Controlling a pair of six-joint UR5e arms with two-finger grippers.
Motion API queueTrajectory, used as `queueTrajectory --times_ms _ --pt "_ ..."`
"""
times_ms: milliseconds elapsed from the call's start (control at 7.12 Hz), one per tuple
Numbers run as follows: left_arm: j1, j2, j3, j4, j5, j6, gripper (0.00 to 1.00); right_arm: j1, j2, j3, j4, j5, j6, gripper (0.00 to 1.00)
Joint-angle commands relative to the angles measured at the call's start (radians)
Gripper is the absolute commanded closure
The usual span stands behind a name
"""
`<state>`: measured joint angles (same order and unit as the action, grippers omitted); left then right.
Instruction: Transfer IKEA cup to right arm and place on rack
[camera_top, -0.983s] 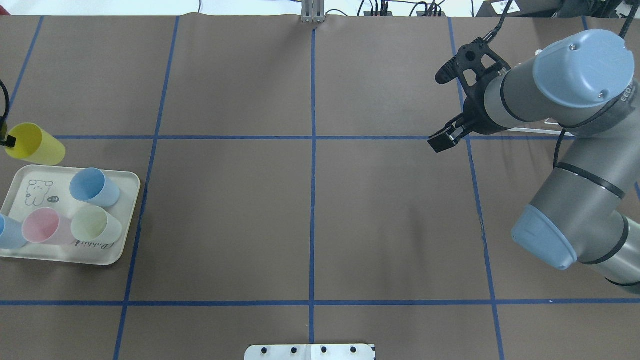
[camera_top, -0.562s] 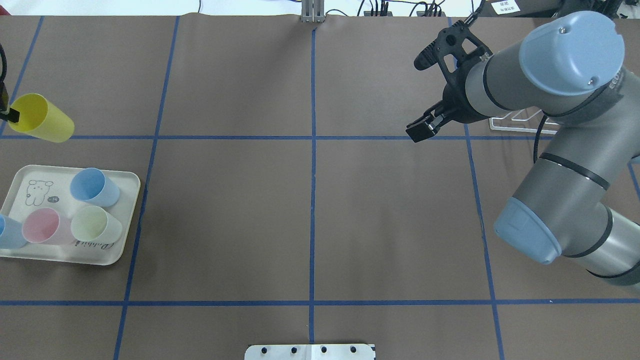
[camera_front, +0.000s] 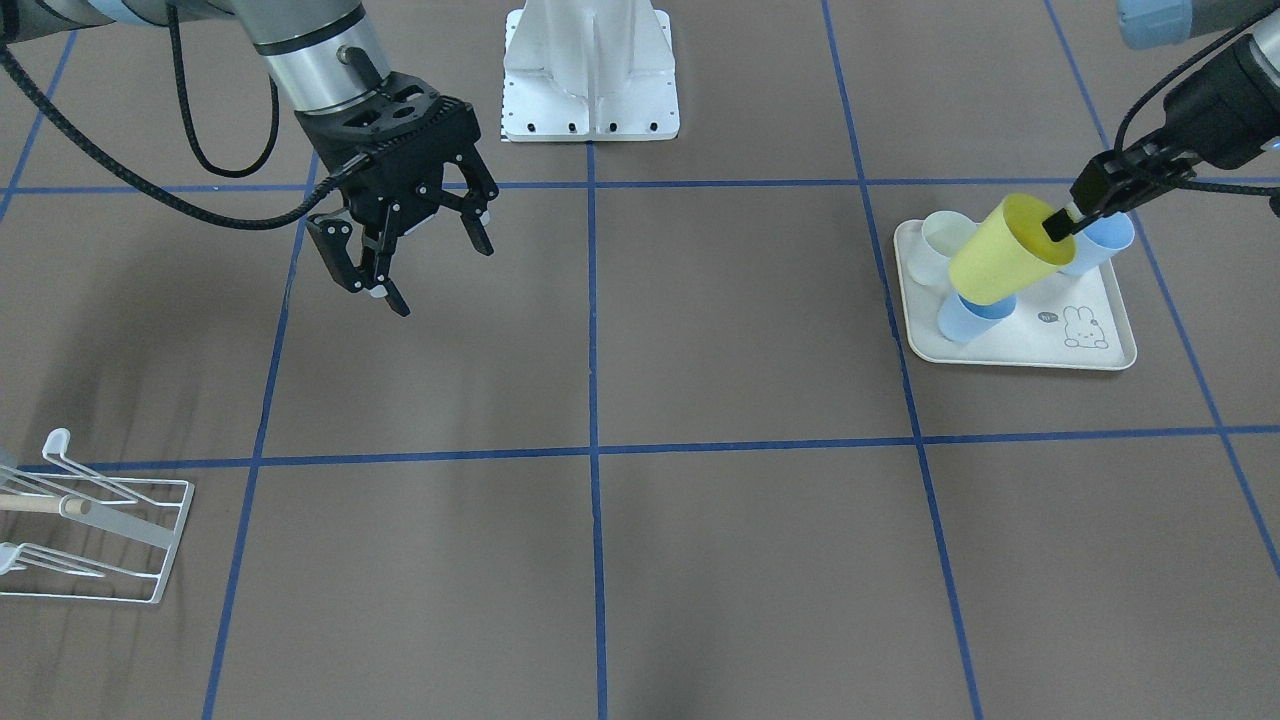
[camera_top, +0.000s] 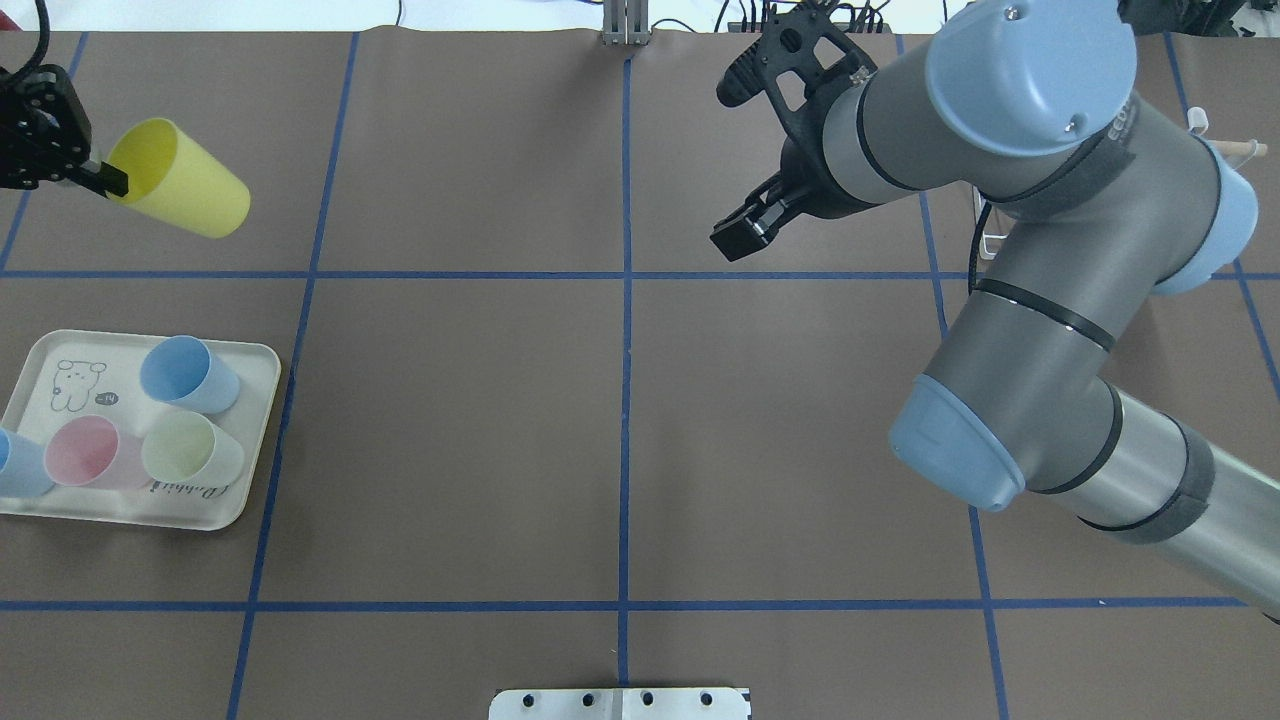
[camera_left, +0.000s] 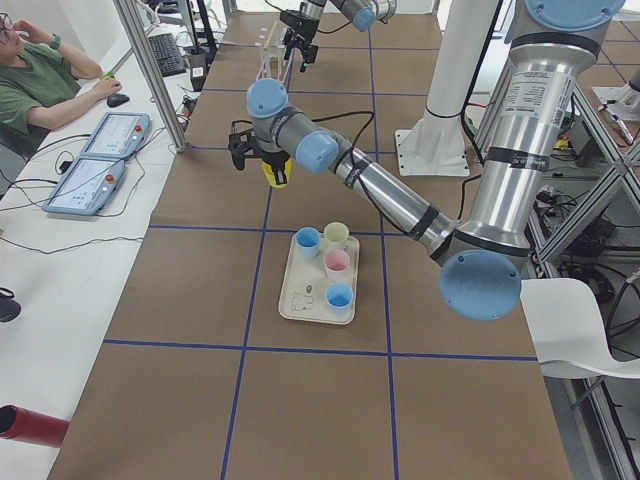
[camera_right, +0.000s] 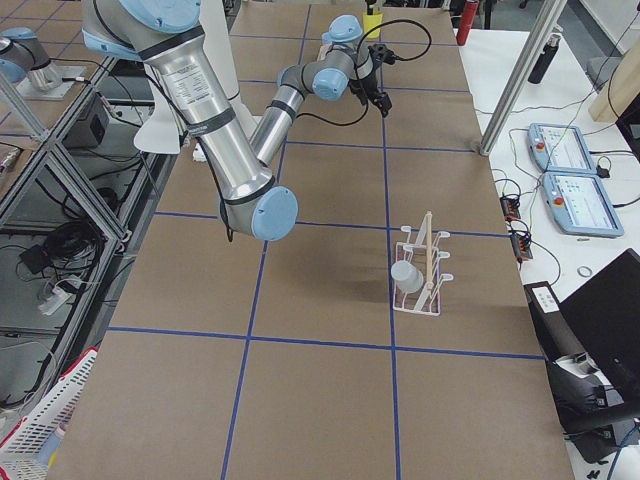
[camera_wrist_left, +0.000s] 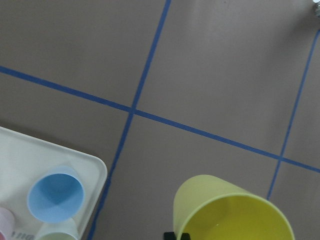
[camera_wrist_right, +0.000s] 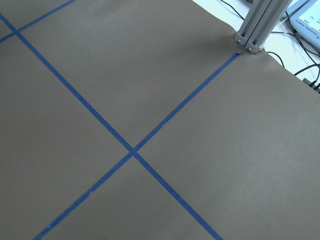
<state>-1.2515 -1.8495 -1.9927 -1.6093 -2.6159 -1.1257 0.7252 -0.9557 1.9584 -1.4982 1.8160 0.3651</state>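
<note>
Yellow cup (camera_top: 180, 193), tilted above the tabletop (camera_top: 450, 420) at ten o'clock, is pinched by its rim in the left tool (camera_top: 105, 180). Four pastel cups (camera_top: 185, 372) stand on a cream tray (camera_top: 110, 352) at eight o'clock. The right tool (camera_top: 733, 165) hangs at one o'clock, fingers apart and empty; the rack (camera_right: 425, 268) stands at two o'clock.

Yellow cup (camera_top: 185, 185): smooth semi-matt plastic. Table cover (camera_top: 450, 420): matt brown paper w/ blue tape lines. Rack (camera_front: 120, 510): white-coated wire, wooden dowel (camera_front: 35, 505). Right arm (camera_top: 1040, 330): satin grey metal.
</note>
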Motion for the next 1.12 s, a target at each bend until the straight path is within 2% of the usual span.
queueTrajectory --times_ms 0,281,562,983 --pt "0.009 -0.081 0.0 -0.041 -0.084 -0.199 1.0 -0.061 0.018 -0.07 0.228 -0.103 -0.008 0.01" --pt "0.067 -0.146 0.006 -0.06 -0.087 -0.319 1.0 -0.101 0.018 -0.15 0.512 -0.133 -0.012 0.01" --pt "0.122 -0.21 0.008 -0.072 -0.087 -0.431 1.0 -0.154 0.063 -0.171 0.55 -0.162 -0.014 0.01" --pt "0.139 -0.327 0.075 -0.083 -0.081 -0.574 1.0 -0.243 0.063 -0.193 0.688 -0.332 -0.061 0.04"
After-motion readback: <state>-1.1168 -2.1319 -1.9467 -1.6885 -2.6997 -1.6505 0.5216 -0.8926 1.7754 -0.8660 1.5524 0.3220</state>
